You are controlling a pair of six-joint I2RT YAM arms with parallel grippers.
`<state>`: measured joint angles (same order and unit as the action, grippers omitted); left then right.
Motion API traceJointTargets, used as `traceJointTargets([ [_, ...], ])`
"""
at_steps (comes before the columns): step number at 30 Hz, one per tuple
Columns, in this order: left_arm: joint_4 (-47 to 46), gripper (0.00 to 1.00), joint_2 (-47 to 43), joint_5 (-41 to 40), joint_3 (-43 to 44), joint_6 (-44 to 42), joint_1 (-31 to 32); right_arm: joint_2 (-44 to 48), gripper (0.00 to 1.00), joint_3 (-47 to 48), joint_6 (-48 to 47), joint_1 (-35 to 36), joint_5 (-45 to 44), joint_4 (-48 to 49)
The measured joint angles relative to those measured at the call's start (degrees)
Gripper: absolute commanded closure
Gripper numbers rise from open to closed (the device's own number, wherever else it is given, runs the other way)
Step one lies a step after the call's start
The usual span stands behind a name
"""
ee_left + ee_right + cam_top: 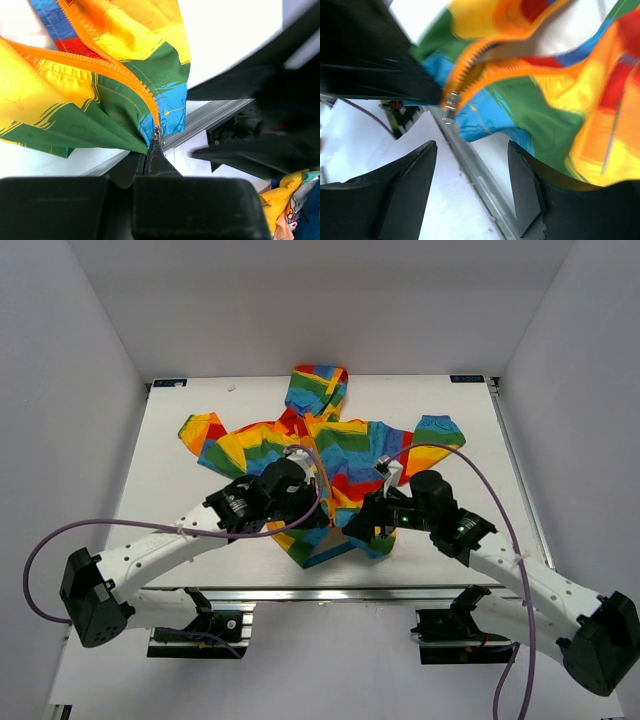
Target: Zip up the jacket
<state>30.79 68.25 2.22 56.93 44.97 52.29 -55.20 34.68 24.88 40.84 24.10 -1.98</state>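
Observation:
The rainbow-striped jacket (340,455) lies face up on the table with its hood at the far side. Its lower hem is lifted near the front edge. My left gripper (316,520) is shut on the hem at the bottom end of the orange zipper (120,75), and its fingertips (150,157) pinch the fabric just below the metal slider (158,132). My right gripper (352,530) is open and empty. In the right wrist view its fingers (415,172) stand apart just below the slider (451,105), not touching it. The zipper is open above the slider.
The table's aluminium front rail (470,160) runs in front of both grippers. The white table (200,510) has side walls to the left and right. Purple cables (130,525) loop from both arms.

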Motion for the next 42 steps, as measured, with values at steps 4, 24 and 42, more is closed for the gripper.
traceJointTargets([
  [4, 4.4, 1.0, 2.8, -0.3, 3.3, 0.0, 0.0, 3.7, 0.35, 4.2, -5.5, 0.0, -2.7, -6.8],
  [24, 17.3, 1.0, 14.2, -4.7, 21.6, -0.2, 0.0, -3.1, 0.42, 15.0, -19.6, 14.4, -23.2, -13.4],
  [42, 18.5, 1.0, 14.3, -4.3, 22.2, -0.2, -0.1, -8.0, 0.7, 16.2, -23.9, 21.0, -35.1, -11.4],
])
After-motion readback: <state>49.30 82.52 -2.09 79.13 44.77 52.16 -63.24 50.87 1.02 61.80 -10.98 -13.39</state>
